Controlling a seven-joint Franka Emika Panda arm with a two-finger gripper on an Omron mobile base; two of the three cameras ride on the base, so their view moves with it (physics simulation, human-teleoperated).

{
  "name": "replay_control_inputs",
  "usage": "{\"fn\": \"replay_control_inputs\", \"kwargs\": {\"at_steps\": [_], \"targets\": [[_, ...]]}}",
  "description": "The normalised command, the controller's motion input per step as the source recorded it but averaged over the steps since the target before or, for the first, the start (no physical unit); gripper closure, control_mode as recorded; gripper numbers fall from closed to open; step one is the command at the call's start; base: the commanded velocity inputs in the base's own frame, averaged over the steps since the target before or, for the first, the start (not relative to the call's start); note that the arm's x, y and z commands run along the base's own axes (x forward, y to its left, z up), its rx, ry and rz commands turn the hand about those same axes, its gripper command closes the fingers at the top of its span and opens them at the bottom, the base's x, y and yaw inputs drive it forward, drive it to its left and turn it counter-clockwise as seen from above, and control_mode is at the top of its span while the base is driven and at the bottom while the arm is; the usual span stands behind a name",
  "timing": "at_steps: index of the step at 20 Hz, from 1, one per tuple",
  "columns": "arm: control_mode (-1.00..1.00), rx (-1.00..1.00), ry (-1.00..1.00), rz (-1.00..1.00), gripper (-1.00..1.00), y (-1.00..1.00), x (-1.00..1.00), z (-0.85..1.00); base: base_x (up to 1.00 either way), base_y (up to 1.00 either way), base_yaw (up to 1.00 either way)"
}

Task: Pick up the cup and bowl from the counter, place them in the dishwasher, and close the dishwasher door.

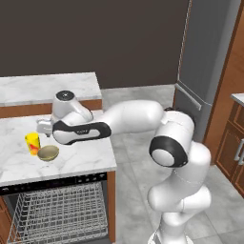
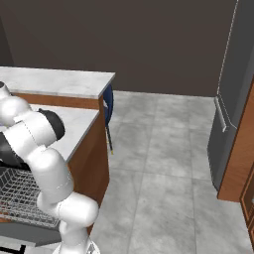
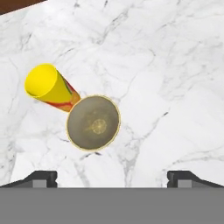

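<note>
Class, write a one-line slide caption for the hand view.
Open tool above the marble counter, yellow cup beside olive bowl.

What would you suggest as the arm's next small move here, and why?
Probably shift the open gripper over the cup and lower it. The hand looks down on the counter; its fingers are spread and empty, the cup stands against the bowl, and the dishwasher rack already shows below.
</note>
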Motion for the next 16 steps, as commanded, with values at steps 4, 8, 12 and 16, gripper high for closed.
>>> {"fn": "replay_control_inputs", "kwargs": {"at_steps": [4,8,12,16], "targets": [[-1.00,0.00,0.00,0.00,-1.00,0.29,0.34,-0.16,0.00,0.00,0.00],[-1.00,0.00,0.00,0.00,-1.00,0.28,0.32,-0.06,0.00,0.00,0.00],[-1.00,0.00,0.00,0.00,-1.00,0.24,0.33,0.00,0.00,0.00,0.00],[-1.00,0.00,0.02,0.00,-1.00,0.16,0.35,-0.02,0.00,0.00,0.00]]}}
